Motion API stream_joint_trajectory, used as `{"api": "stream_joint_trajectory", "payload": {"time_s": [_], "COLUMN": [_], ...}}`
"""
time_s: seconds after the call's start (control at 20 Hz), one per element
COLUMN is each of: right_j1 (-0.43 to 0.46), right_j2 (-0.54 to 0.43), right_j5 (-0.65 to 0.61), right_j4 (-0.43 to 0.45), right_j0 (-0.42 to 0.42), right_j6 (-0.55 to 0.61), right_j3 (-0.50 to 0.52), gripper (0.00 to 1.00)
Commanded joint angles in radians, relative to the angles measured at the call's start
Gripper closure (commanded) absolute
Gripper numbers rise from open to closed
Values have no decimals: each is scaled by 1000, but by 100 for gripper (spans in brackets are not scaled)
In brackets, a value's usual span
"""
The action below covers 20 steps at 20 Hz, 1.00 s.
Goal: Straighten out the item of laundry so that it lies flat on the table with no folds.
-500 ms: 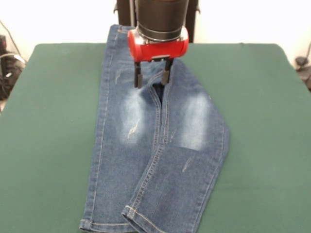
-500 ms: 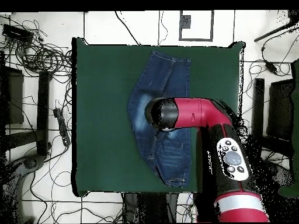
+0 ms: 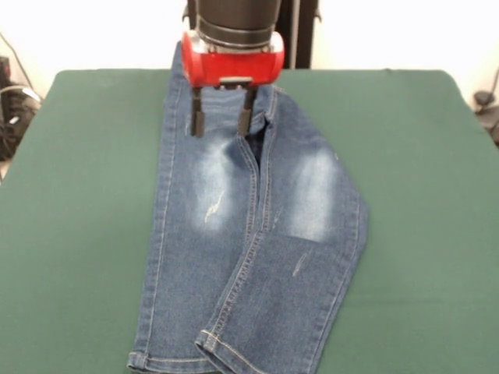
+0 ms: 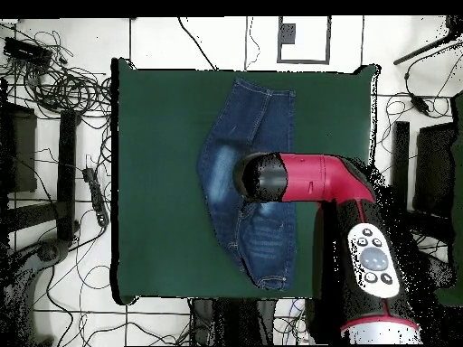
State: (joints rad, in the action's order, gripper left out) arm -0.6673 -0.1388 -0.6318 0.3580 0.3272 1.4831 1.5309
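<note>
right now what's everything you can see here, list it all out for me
jeans: one pair, blue denim with faded whitish thigh patches, lying lengthwise down the middle of the table, one leg crossing over the other near the hems
table: one, dark green top with rounded corners, under the jeans and much larger than them
cables: many, dark, tangled on the pale floor beside the table in the overhead view
arm: one, red and black, reaching out over the jeans from the base side
gripper: one, red body with two dark fingers, open, at the upper part of the jeans near the waist; whether the tips touch the cloth cannot be told
</note>
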Motion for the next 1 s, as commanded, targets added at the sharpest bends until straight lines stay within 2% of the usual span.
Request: {"api": "stream_joint_trajectory", "payload": {"time_s": [0.05, 0.35, 0.7, 1.0], "right_j1": [7, -5, -15, -26], "right_j2": [19, 0, 31, 29], "right_j5": [116, 121, 115, 146], "right_j4": [-36, -78, -60, -41], "right_j0": [-25, -36, -98, -107], "right_j6": [252, 224, 213, 183], "right_j3": [180, 263, 321, 392], "gripper": [0, 0, 0, 0]}}
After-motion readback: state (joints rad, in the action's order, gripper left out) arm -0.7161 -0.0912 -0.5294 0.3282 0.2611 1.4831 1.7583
